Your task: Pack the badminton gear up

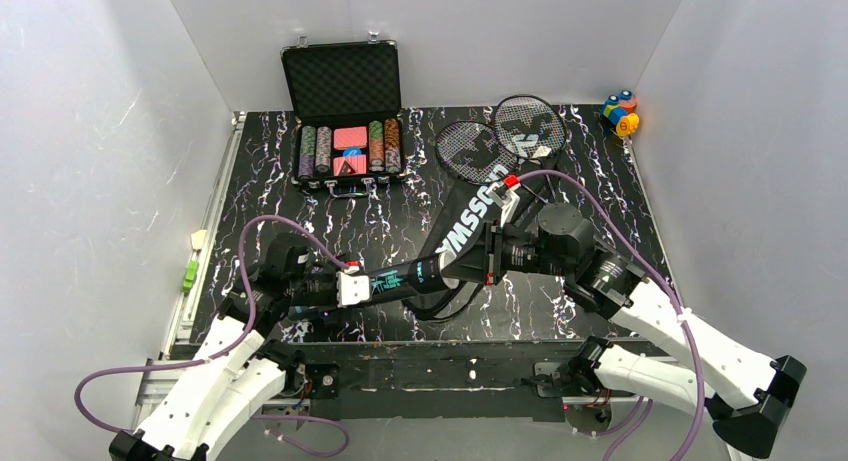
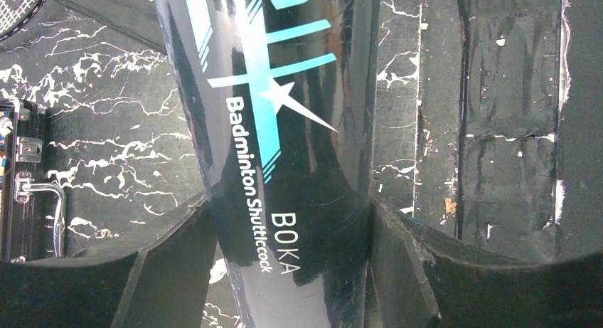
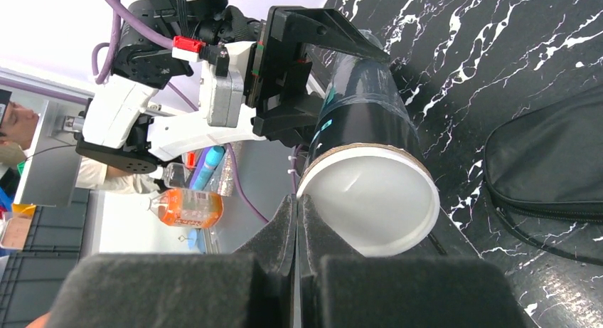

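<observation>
L claw (image 2: pixel 288 235) clamped on tube (image 2: pixel 284 129), lower centre; R claw (image 3: pixel 296 207) pinched shut, seemingly empty, beside white cap (image 3: pixel 370 200). Risk: my R bump pops cap, twists tube loose.

This is a robotics lab, arranged as an enclosed test cell. White panels (image 1: pixel 90 161) wall in the black marbled tabletop (image 1: pixel 600 181) to the left of the left gripper (image 1: pixel 365 284), to the right of the right gripper (image 1: pixel 482 255) and beyond both. An aluminium rail (image 1: pixel 178 316) edges the table to the left gripper's left, and purple cables (image 1: pixel 268 220) loop off the arms. In the right wrist view, beyond the gripper and off the table, are dark storage crates (image 3: pixel 35 232), a bottle of orange drink (image 3: pixel 186 207) and a person's face (image 3: pixel 15 120).
</observation>
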